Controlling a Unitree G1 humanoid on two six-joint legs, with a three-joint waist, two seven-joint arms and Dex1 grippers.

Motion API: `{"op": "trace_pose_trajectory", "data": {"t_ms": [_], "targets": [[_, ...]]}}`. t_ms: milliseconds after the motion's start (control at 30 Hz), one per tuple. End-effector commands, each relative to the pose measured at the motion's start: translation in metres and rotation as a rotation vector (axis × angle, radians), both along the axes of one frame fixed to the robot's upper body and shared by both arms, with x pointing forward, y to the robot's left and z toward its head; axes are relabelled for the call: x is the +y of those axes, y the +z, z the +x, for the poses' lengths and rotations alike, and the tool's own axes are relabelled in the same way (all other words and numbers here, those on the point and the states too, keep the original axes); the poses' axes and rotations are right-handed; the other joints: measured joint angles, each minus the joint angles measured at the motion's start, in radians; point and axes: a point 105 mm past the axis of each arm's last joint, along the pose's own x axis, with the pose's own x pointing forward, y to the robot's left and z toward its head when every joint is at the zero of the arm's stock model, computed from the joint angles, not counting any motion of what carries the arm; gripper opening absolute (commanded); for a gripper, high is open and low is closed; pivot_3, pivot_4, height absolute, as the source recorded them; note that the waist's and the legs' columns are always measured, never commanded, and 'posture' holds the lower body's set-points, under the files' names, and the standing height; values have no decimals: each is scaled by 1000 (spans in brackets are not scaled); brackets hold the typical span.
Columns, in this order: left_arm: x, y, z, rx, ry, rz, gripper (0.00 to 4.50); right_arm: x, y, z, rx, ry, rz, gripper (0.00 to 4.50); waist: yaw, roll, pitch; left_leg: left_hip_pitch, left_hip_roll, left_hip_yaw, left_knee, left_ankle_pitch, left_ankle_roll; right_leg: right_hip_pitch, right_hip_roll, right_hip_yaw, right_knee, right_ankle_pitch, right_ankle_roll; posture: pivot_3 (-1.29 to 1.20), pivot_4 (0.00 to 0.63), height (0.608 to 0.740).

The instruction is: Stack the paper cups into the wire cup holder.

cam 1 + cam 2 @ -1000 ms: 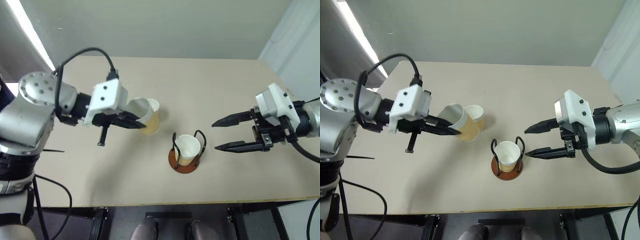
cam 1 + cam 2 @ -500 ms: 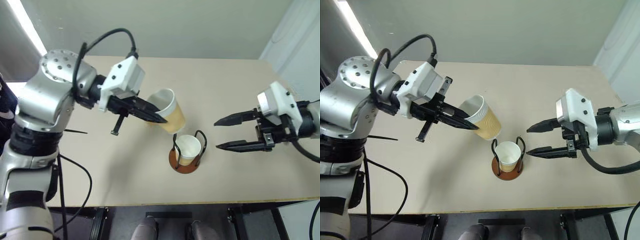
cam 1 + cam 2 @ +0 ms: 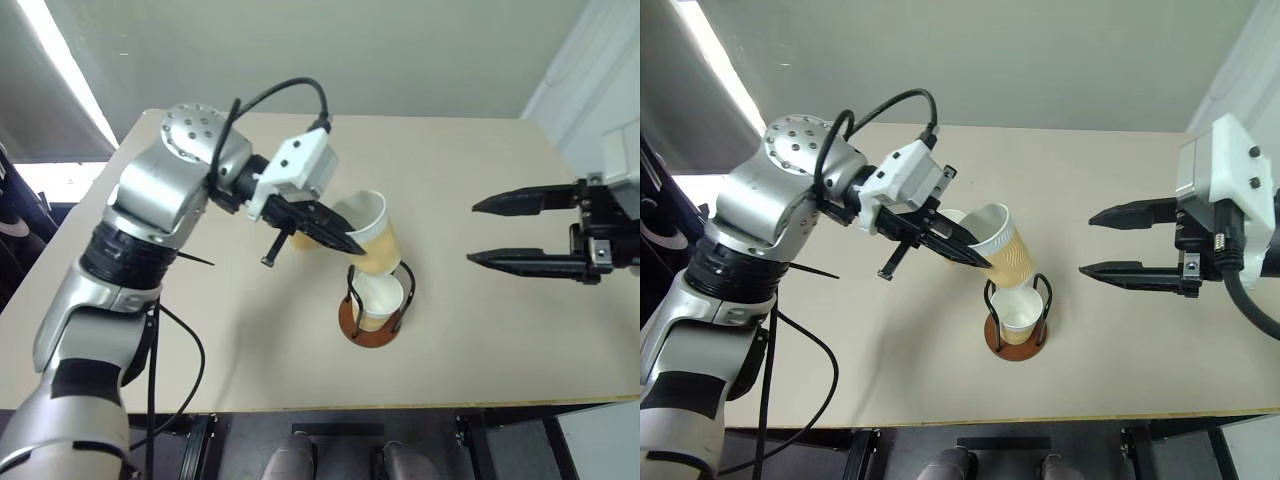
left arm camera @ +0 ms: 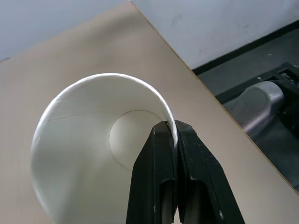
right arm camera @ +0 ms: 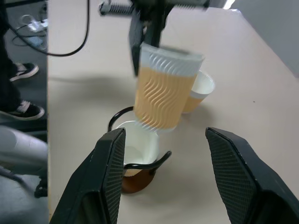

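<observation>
- Pinching the rim of a tilted paper cup, left hand hangs over the cup in the wire cup holder.
- Right hand: fingers apart, empty.

Tan wavy-ribbed paper cup – white rim; reddish-brown holder base, black wire.

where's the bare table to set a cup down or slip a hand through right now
Free: the near strip between the wire cup holder and the table's front edge, and the far half beyond the third cup. The stretch under the open right tool is bare too. Crowded: the middle, where the left tool pinches a cup by its rim, tilted over the holder's cup.
</observation>
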Motion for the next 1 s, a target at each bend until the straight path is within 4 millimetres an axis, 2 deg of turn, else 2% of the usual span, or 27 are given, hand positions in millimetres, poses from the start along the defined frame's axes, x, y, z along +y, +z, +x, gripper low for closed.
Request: {"op": "trace_pose_trajectory", "data": {"t_ms": [33, 200, 467, 700, 800, 1000], "targets": [[-5, -1, -2, -52, -69, 53, 43, -2, 9, -4, -57, -24, 8, 2736, 0, 0, 0, 0, 0, 0, 0, 0, 0, 0, 0, 0, 0, 0, 0, 0, 150, 740], [-9, -14, -1, -65, -103, 107, 43, -3, 9, -4, -62, -34, 8, 2736, 2, 0, 0, -1, 0, 0, 1, 0, 0, 0, 0, 0, 0, 0, 2, 0, 150, 740], [-12, -21, -5, -48, -128, 121, 43, -5, 7, -3, -65, -40, 2, 2736, 4, 0, 0, -2, 0, 0, 2, -1, 1, 0, 0, 0, 0, -1, 3, 0, 150, 740], [-12, -30, 0, -98, -133, 156, 43, -5, 7, -1, -67, -44, -3, 2736, 5, 0, 0, -2, -1, 0, 2, -1, 1, 0, 0, 0, 0, 0, 3, 0, 150, 740], [-14, -32, 2, -115, -141, 156, 675, -5, 6, -1, -67, -47, -5, 2736, 6, 0, 0, -2, -1, 0, 2, -1, 1, 0, 0, 0, 0, 0, 3, 0, 150, 740], [-20, -31, 2, -104, -151, 136, 2773, -6, 5, 0, -64, -53, -9, 2736, 9, 0, 0, -2, -1, 0, 3, -1, 2, 0, 0, 0, 1, 0, 3, 0, 150, 740]]}}
